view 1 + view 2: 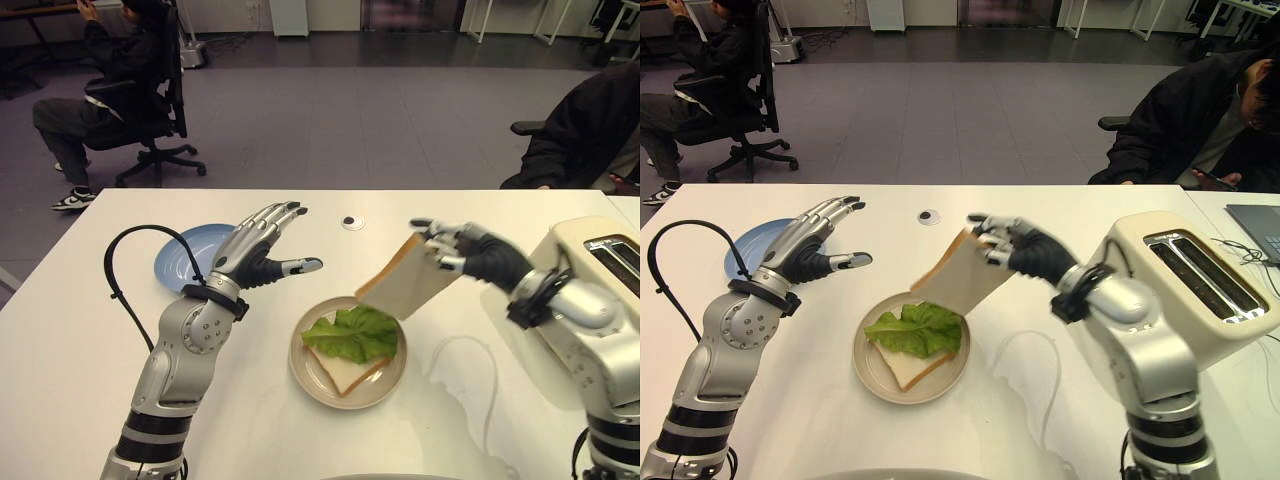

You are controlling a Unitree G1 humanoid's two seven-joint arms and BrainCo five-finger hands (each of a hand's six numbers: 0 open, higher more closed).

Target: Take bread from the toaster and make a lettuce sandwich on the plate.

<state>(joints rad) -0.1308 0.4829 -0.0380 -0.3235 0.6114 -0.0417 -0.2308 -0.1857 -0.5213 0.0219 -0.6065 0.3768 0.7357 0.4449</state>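
Note:
A beige plate (pixel 385 383) sits mid-table with a bread slice (pixel 352 377) on it and a green lettuce leaf (pixel 352 333) on top of that slice. My right hand (pixel 478 253) grips a second bread slice (pixel 409 279), held tilted just above the plate's right rim. The cream toaster (pixel 1200 275) stands at the right edge, its slots looking empty. My left hand (pixel 258 250) hovers open to the left of the plate, over the edge of a blue plate (pixel 180 256), holding nothing.
A small round black-and-white object (pixel 352 222) lies on the white table (pixel 70 330) behind the plates. A black cable (pixel 118 270) loops off my left arm. The shadow of my right arm's cable (pixel 1025 372) curls on the table right of the plate. A laptop corner (pixel 1258 226) shows far right.

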